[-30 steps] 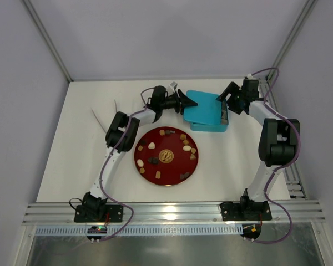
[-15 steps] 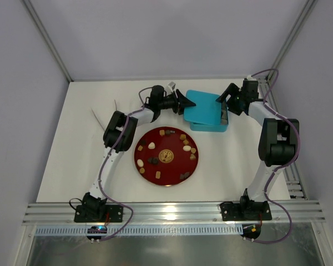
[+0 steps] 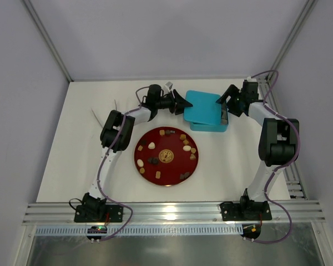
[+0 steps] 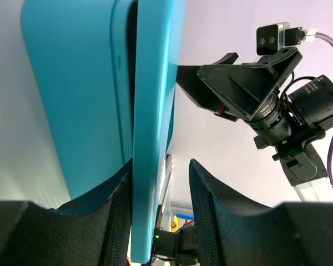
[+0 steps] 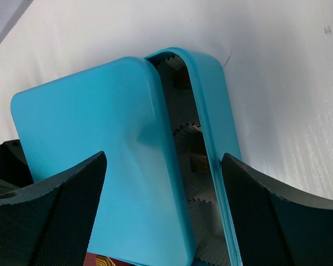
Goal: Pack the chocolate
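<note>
Since a second ago, my left arm is sitting with its wrist drawn a little toward the far-left corner of the table (image 3: 72,166). My left gripper (image 3: 182,103) is meeting the lid (image 5: 94,166) at its left edge.

Most of the teal box (image 3: 211,127), near the far edge right of centre, is hiding under that lid, which is lying askew. Only a strip along one side is showing, with crinkled paper cups (image 5: 186,136) and a couple of brownish bits I cannot identify.

My left fingers are standing half apart, straddling the lid's edge: one is touching it and the other is standing clear. My right gripper (image 5: 162,159) is hanging wide open over the box, holding nothing.

The chocolate (image 3: 151,145) is lying scattered on the red plate (image 3: 172,175), mid-table toward the near edge.
</note>
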`<state>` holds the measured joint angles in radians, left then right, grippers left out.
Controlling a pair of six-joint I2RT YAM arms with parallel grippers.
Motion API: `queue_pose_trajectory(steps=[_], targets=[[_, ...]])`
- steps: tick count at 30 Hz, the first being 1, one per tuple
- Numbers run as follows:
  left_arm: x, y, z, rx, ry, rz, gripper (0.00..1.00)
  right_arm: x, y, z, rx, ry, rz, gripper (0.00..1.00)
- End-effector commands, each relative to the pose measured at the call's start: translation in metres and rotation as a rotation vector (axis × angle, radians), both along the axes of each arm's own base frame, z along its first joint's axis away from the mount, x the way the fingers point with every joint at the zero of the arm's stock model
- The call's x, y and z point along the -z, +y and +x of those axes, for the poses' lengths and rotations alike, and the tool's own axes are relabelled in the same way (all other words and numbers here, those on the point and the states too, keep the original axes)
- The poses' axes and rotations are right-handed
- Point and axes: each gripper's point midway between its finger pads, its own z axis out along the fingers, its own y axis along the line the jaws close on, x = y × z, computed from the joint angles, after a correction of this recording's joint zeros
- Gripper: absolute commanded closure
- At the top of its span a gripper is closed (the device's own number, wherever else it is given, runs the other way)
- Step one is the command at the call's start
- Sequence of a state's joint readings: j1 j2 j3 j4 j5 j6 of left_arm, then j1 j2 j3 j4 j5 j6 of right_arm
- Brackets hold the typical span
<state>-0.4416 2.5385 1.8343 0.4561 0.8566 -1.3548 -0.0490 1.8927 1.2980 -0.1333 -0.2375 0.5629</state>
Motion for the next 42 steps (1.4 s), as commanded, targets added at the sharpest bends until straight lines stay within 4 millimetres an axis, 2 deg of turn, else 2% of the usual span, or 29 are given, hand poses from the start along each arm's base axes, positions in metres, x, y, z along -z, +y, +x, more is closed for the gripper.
queue_pose_trajectory(steps=[1,7,14,23,30,33,38,42], targets=[[-0.025,0.009,-0.003,0.014,-0.045,0.011,0.58,-0.005,0.001,0.007,0.000,-0.036,0.010,0.16],[-0.018,0.014,-0.006,0.021,-0.040,0.058,0.59,-0.003,0.002,0.006,0.000,-0.034,0.015,0.18],[-0.021,0.015,-0.007,0.021,-0.051,0.073,0.60,-0.005,0.004,0.004,-0.004,-0.040,0.027,0.21],[-0.030,0.004,-0.008,0.066,-0.098,0.127,0.61,-0.007,0.009,0.004,-0.015,-0.044,0.043,0.28],[-0.020,0.003,-0.015,0.089,-0.071,0.181,0.61,-0.006,0.017,0.002,-0.027,-0.044,0.059,0.32],[-0.023,0.002,-0.019,0.094,-0.086,0.196,0.62,-0.005,0.019,0.002,-0.027,-0.045,0.066,0.33],[-0.012,0.002,-0.023,0.106,-0.059,0.247,0.63,-0.005,0.023,0.001,-0.032,-0.044,0.078,0.33],[-0.014,0.001,-0.024,0.105,-0.076,0.264,0.63,-0.004,0.025,0.000,-0.034,-0.041,0.082,0.33]])
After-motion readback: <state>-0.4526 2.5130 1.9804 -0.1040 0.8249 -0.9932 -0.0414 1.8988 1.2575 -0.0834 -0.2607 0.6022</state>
